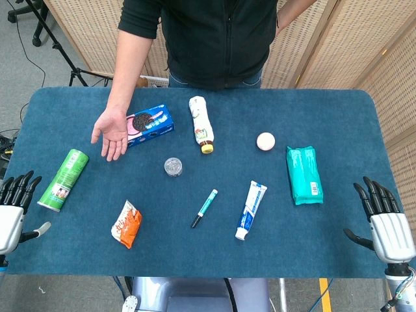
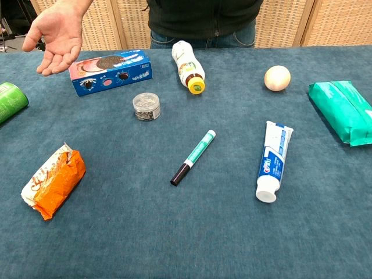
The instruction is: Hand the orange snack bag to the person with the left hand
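The orange snack bag (image 1: 127, 224) (image 2: 54, 181) lies flat on the blue table near its front left part. My left hand (image 1: 13, 208) hovers at the table's left edge with fingers spread and nothing in it, well to the left of the bag. At the right edge my right hand (image 1: 385, 218) is held the same way, fingers apart and empty. The person's hand (image 1: 112, 132) (image 2: 55, 35) is held out palm up over the far left of the table. Neither of my hands shows in the chest view.
A green can (image 1: 64, 179) lies between my left hand and the bag. Also on the table (image 1: 338, 117): a blue cookie box (image 1: 150, 124), a bottle (image 1: 201, 122), a small round jar (image 1: 173, 166), a marker (image 1: 205, 208), a toothpaste tube (image 1: 251, 209), a pale ball (image 1: 265, 141), a teal pack (image 1: 304, 174).
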Robot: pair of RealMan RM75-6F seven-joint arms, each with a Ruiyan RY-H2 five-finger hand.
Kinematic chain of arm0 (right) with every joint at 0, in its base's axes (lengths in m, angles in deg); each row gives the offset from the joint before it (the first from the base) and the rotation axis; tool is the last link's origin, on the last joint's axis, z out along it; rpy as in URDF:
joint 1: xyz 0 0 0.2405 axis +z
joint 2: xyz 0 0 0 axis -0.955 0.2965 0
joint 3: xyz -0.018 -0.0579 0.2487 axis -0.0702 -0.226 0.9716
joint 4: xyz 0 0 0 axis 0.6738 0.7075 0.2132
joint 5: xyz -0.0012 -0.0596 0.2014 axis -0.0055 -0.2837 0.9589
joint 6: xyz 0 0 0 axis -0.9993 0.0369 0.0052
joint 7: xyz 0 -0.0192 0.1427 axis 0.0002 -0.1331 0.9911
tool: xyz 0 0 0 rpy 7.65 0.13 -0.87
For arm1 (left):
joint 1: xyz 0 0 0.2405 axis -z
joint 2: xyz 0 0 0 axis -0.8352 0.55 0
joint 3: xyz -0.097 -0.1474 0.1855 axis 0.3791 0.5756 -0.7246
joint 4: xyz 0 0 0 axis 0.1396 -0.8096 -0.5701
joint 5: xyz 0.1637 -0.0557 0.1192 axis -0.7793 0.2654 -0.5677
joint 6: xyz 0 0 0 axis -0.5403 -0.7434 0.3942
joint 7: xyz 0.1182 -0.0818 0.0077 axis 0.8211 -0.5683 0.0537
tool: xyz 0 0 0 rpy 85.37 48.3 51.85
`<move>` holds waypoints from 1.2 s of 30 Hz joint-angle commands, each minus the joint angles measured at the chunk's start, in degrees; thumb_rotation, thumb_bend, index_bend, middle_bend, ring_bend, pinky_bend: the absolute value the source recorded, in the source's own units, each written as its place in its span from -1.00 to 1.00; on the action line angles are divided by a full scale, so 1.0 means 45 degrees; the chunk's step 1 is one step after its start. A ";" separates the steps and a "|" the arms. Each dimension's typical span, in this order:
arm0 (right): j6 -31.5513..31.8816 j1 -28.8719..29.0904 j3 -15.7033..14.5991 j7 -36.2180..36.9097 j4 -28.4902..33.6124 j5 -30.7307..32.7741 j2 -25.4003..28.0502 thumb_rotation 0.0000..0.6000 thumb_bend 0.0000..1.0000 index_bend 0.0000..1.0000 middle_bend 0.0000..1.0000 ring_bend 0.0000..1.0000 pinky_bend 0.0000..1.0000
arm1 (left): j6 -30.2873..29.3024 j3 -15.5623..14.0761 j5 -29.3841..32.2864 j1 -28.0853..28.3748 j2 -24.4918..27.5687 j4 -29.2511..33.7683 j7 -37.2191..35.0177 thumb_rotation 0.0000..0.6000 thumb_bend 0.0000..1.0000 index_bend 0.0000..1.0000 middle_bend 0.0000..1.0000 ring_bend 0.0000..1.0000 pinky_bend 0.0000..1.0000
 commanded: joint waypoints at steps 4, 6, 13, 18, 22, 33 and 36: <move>-0.0104 -0.0015 0.0000 0.0003 0.0061 0.0133 0.0046 1.00 -1.00 -1.00 -1.00 -1.00 -0.80 | 0.0162 -0.0088 -0.0094 0.0071 -0.0066 -0.0102 0.0178 1.00 -1.00 -1.00 -1.00 -1.00 -0.94; -0.0136 -0.0028 -0.0008 -0.0058 0.0143 0.0172 0.0079 1.00 -1.00 -1.00 -1.00 -1.00 -0.80 | 0.0460 -0.0280 -0.0290 0.0188 -0.0039 -0.0201 0.0072 1.00 -1.00 -1.00 -1.00 -1.00 -0.94; -0.0239 -0.0038 0.0018 0.0003 0.0370 0.0313 0.0209 1.00 -1.00 -1.00 -1.00 -1.00 -0.80 | 0.2718 -0.1201 -0.1814 0.1520 -0.0026 0.0034 0.0259 1.00 -1.00 -1.00 -1.00 -1.00 -0.94; -0.0404 -0.0042 0.0094 0.0154 0.0449 0.0606 0.0341 1.00 -1.00 -1.00 -1.00 -1.00 -0.80 | 0.4523 -0.0970 -0.1817 0.2690 -0.0474 0.0744 0.1556 1.00 -1.00 -1.00 -1.00 -1.00 -0.94; -0.0378 -0.0068 0.0155 0.0316 0.0510 0.0703 0.0445 1.00 -1.00 -1.00 -1.00 -1.00 -0.80 | 0.5716 -0.0666 -0.1364 0.3372 -0.0998 0.1135 0.2660 1.00 -1.00 -1.00 -1.00 -1.00 -0.94; -0.0441 -0.0129 0.0342 0.0945 0.0575 0.1105 0.0685 1.00 -1.00 -1.00 -1.00 -1.00 -0.80 | 0.8409 0.0030 0.1578 0.4565 -0.2587 0.1442 0.6099 1.00 -1.00 -0.76 -1.00 -1.00 -0.62; -0.0482 -0.0118 0.0374 0.1044 0.0573 0.1159 0.0708 1.00 -1.00 -1.00 -1.00 -1.00 -0.80 | 0.8628 0.0080 0.2280 0.4701 -0.3009 0.1205 0.6726 1.00 -0.98 -0.54 -0.86 -0.92 -0.43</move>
